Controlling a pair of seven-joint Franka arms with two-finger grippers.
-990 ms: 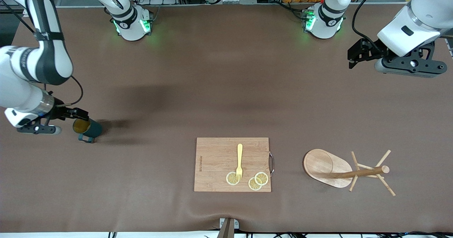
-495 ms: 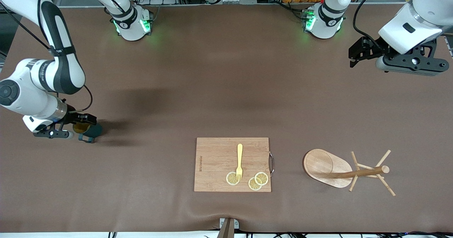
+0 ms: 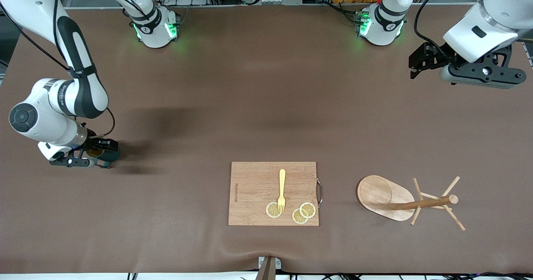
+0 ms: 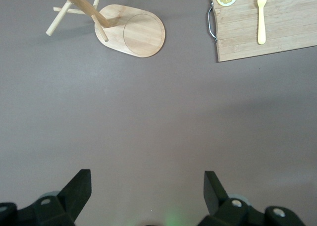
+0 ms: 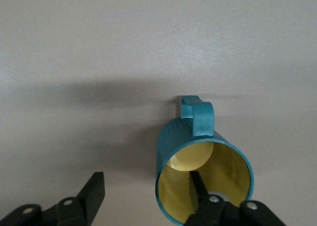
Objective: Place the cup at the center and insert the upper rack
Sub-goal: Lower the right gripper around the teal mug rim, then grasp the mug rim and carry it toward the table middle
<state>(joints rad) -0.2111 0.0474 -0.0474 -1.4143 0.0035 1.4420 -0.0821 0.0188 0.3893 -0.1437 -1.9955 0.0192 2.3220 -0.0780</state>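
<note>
A: Where is the cup (image 5: 203,171) sitting, and how much of it is showing?

B: It is standing upright on the table (image 3: 250,105) at the right arm's end, well apart from the cutting board (image 3: 254,188). From the front, the right gripper (image 3: 98,152) is covering most of it; only some dark teal and a bit of the yellowish inside are peeking out. In the right wrist view its rim is being cut off at the picture's edge.

A: And the fingers (image 5: 198,186) there?

B: They are standing apart astride the cup's wall, one reaching into the yellowish mouth, the other outside on bare cloth. Whether they are already pressing the wall, I cannot tell.

A: The upper rack (image 3: 385,196)?

B: It is standing upright toward the left arm's end, beside the board, its pole and pegs rising above its base. In the left wrist view its pegs are running out of the picture.

A: The left gripper (image 3: 416,61)?

B: It is waiting over bare table near its base, fingers spread wide, holding nothing
</note>
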